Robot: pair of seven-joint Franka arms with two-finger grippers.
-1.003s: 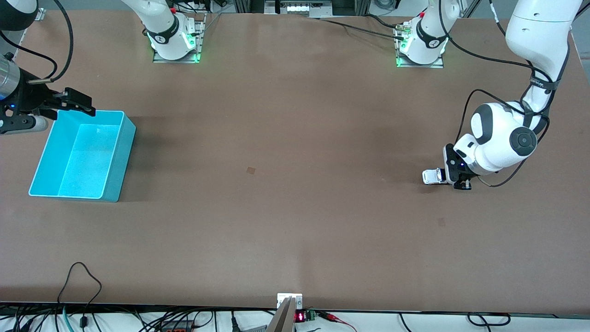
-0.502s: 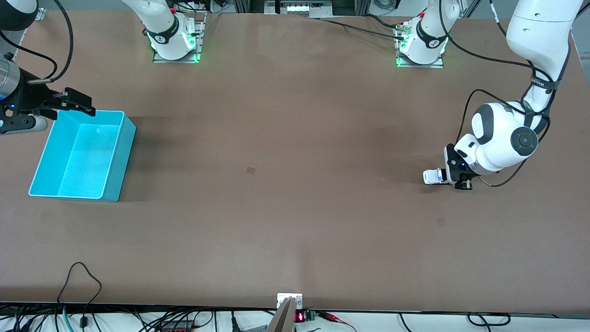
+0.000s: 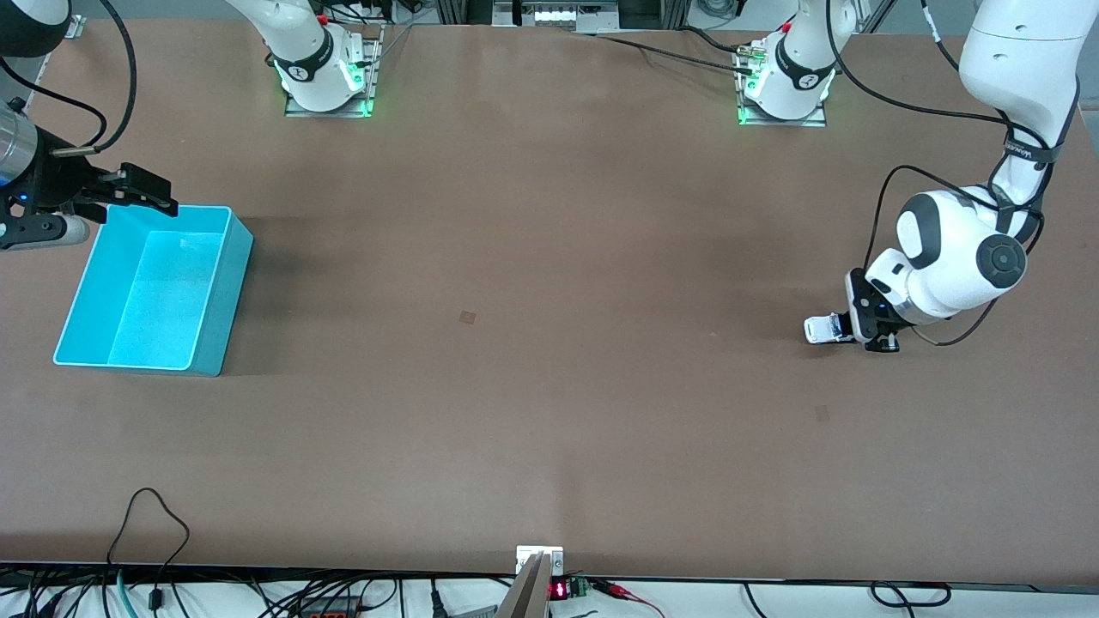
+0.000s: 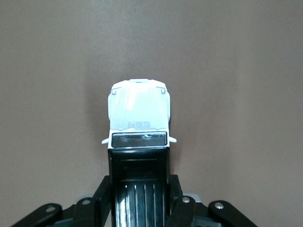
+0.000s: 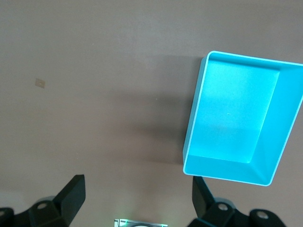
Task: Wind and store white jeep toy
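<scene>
The white jeep toy (image 3: pixel 824 329) sits low on the brown table near the left arm's end. My left gripper (image 3: pixel 861 330) is shut on its black rear section. In the left wrist view the white hood (image 4: pixel 138 111) points away from the left gripper (image 4: pixel 138 182), and the fingers (image 4: pixel 105 189) press both sides of the black roof. The cyan bin (image 3: pixel 225 296) stands at the right arm's end, with nothing in it. My right gripper (image 3: pixel 142 190) hangs open beside the bin's corner nearest the bases. The right wrist view shows the bin (image 5: pixel 191 127) past the spread fingers of the right gripper (image 5: pixel 137 194).
Both arm bases (image 3: pixel 326 77) (image 3: pixel 783 86) stand along the table edge farthest from the front camera. Cables and a small mount (image 3: pixel 539 560) line the nearest edge. Small marks (image 3: pixel 466 318) (image 3: pixel 822 414) dot the tabletop.
My left gripper has drawn the jeep toy a short way, rear first, toward the left arm's end of the table. The right arm has not moved.
</scene>
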